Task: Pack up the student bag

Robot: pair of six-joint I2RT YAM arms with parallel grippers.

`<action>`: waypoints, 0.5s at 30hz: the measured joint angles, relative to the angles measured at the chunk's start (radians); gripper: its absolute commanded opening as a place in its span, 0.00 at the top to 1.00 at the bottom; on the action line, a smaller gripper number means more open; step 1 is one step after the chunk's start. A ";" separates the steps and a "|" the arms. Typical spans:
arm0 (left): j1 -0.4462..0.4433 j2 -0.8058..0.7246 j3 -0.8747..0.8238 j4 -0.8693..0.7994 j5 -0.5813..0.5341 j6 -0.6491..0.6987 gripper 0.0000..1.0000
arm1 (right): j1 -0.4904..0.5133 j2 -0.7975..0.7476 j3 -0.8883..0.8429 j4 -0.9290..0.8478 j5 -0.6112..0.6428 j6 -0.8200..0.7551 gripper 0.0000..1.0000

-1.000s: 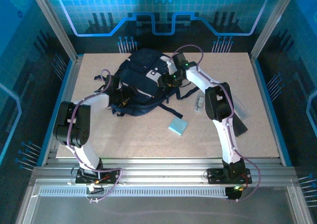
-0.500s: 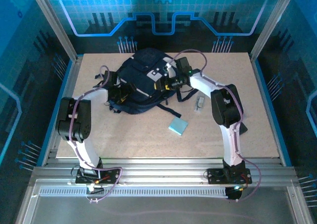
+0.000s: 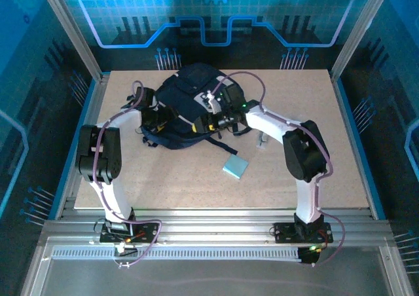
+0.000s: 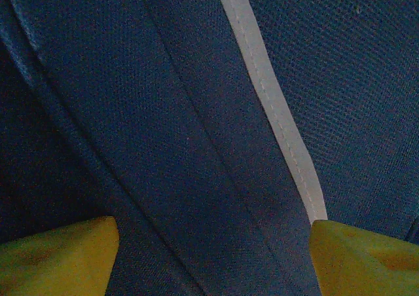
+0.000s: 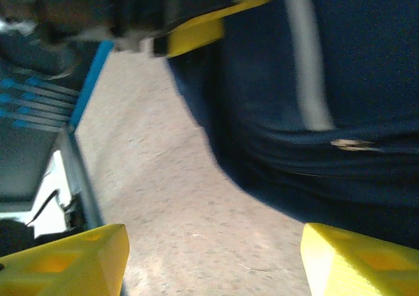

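The student bag (image 3: 186, 99), dark navy with pale stripes, lies at the back middle of the table. My left gripper (image 3: 159, 119) is at the bag's left side. In the left wrist view it (image 4: 213, 263) is open, with its yellow fingertips (image 4: 59, 257) wide apart over navy fabric and a white stripe (image 4: 272, 106). My right gripper (image 3: 211, 121) is at the bag's near right edge. In the right wrist view it (image 5: 213, 263) is open and well above bare table, with the bag (image 5: 340, 80) just ahead on the right.
A light blue book (image 3: 235, 167) lies flat on the table in front of the bag. A small pale object (image 3: 263, 139) sits beside the right forearm. Metal frame posts and blue panels ring the table (image 3: 196, 191).
My right gripper has swung left and nearer, from the bag's right top to its near edge. The left arm has shifted slightly toward the back, staying at the bag.
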 measured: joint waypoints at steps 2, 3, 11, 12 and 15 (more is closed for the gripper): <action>-0.010 -0.023 0.000 -0.034 -0.018 0.017 0.25 | -0.027 -0.026 -0.006 -0.020 0.082 0.013 0.33; -0.019 -0.041 0.000 -0.051 -0.027 0.027 0.25 | -0.041 -0.038 -0.007 -0.031 0.130 0.020 0.33; -0.166 -0.186 0.032 -0.154 -0.071 0.058 0.25 | -0.174 -0.033 0.066 -0.124 0.416 0.113 0.31; -0.187 -0.187 0.043 -0.158 -0.074 0.058 0.26 | -0.196 -0.018 0.080 -0.121 0.426 0.128 0.30; -0.237 -0.180 0.070 -0.176 -0.081 0.058 0.29 | -0.254 0.052 0.128 -0.108 0.435 0.176 0.30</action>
